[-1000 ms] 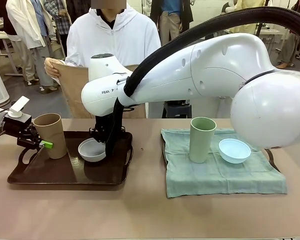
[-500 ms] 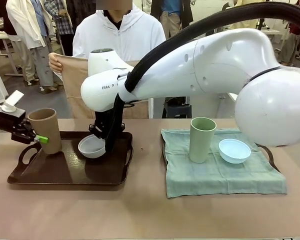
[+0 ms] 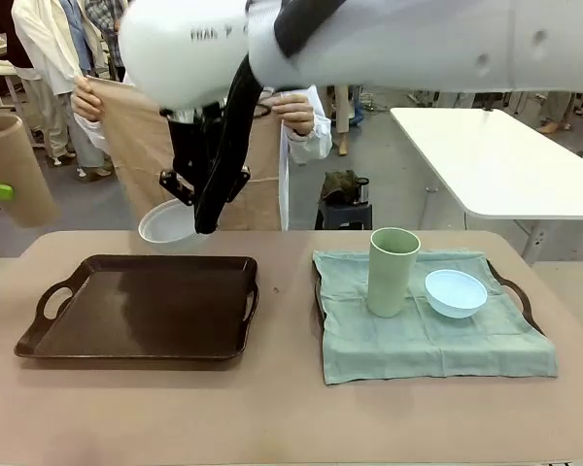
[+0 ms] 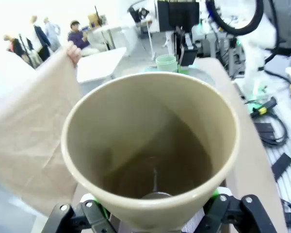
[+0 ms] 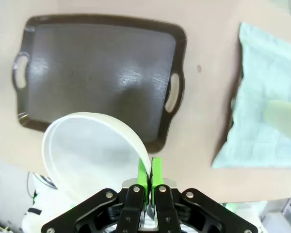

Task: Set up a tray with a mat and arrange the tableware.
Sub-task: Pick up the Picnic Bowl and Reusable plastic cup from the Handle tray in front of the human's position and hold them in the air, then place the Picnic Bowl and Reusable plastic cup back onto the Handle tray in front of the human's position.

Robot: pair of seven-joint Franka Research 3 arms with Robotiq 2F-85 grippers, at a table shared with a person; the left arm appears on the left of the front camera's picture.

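Holding the white bowl (image 3: 165, 223) by its rim in my right gripper's (image 5: 149, 177) narrow jaws and the tan tumbler (image 3: 15, 180) in my left gripper's (image 4: 155, 201) wide jaws, both up clear of the bare tray (image 3: 141, 309), I judge, leaves room for the person's mat (image 3: 131, 155).

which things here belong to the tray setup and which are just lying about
Job: tan tumbler, white bowl, brown tray, tan mat held up behind, pale green tumbler, light blue bowl, green mat.
Lying about: white table, dark bundle on stool.
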